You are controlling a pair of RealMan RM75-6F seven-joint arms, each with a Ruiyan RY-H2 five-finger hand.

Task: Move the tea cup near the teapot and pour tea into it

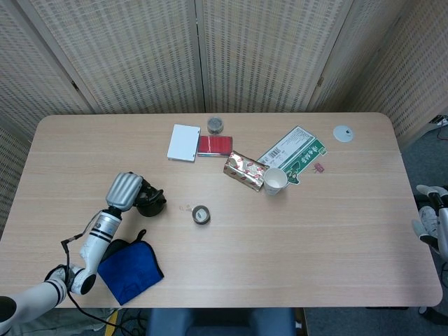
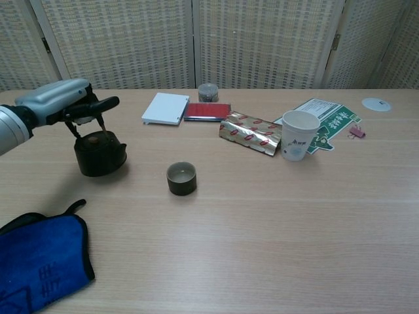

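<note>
The small dark tea cup [image 1: 201, 215] [image 2: 181, 178] stands upright on the wooden table [image 1: 294, 238], left of centre. To its left, a dark round teapot [image 1: 150, 202] [image 2: 98, 154] sits low, on or just above the table and apart from the cup. My left hand [image 1: 124, 190] [image 2: 65, 108] is above the teapot, its fingers curled around the thin wire handle. The right hand shows only at the far right edge of the head view.
A blue cloth [image 1: 129, 269] [image 2: 39, 261] lies at the near left edge. Further back are a white box [image 1: 183, 142], a red box [image 1: 214, 145], a small jar [image 1: 215, 125], a foil packet [image 1: 245, 170], a paper cup [image 1: 274, 180] [image 2: 298, 134] and a green leaflet [image 1: 294, 152].
</note>
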